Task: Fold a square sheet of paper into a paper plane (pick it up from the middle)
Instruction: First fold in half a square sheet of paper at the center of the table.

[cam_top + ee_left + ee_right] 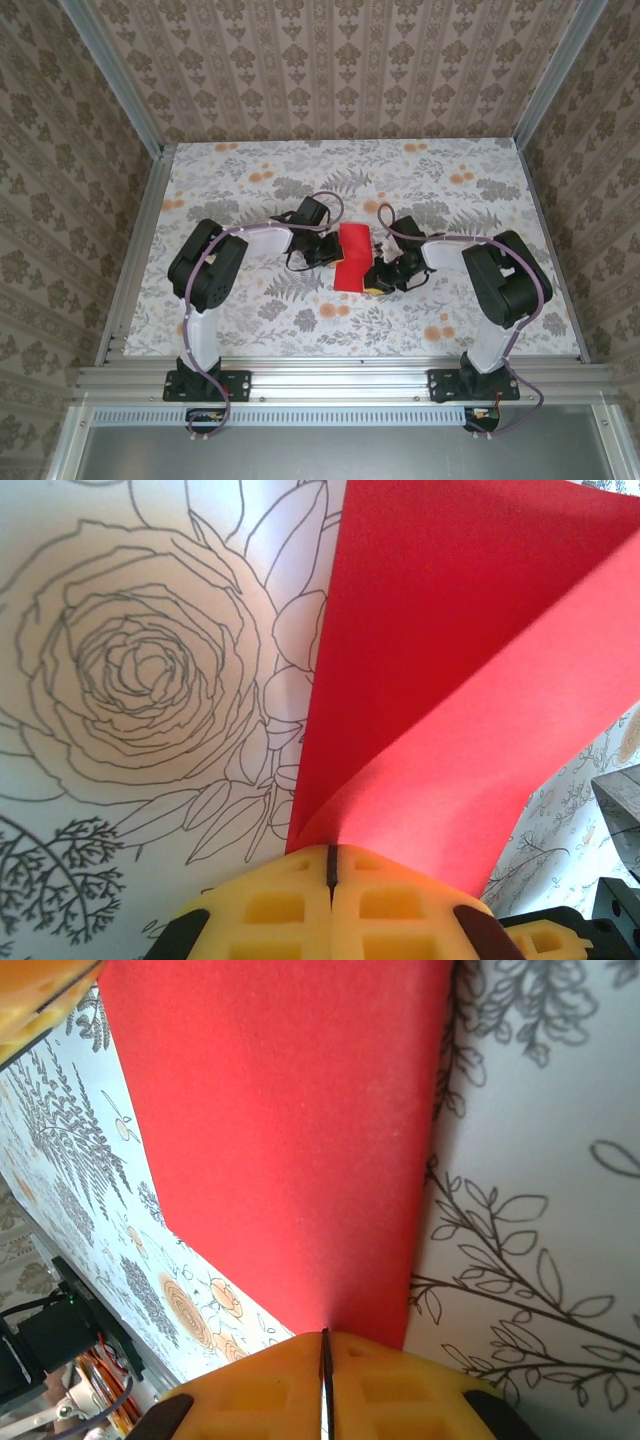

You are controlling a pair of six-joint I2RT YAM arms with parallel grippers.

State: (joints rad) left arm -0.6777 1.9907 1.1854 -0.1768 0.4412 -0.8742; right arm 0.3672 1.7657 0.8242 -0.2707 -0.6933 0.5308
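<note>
pinching folded red paper (352, 258): left claw (330, 858), right claw (325, 1342)

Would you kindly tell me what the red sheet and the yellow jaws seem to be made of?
The red sheet looks like thin matte paper: it curls softly where pinched. The yellow jaws, shut on it, look like matte moulded plastic or rubber, given their square recesses; which one is unclear.

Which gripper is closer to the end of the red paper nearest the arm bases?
Right. The right gripper pinches the red paper at that near end, from its right side. The left gripper pinches the paper's left edge, farther back.
</note>
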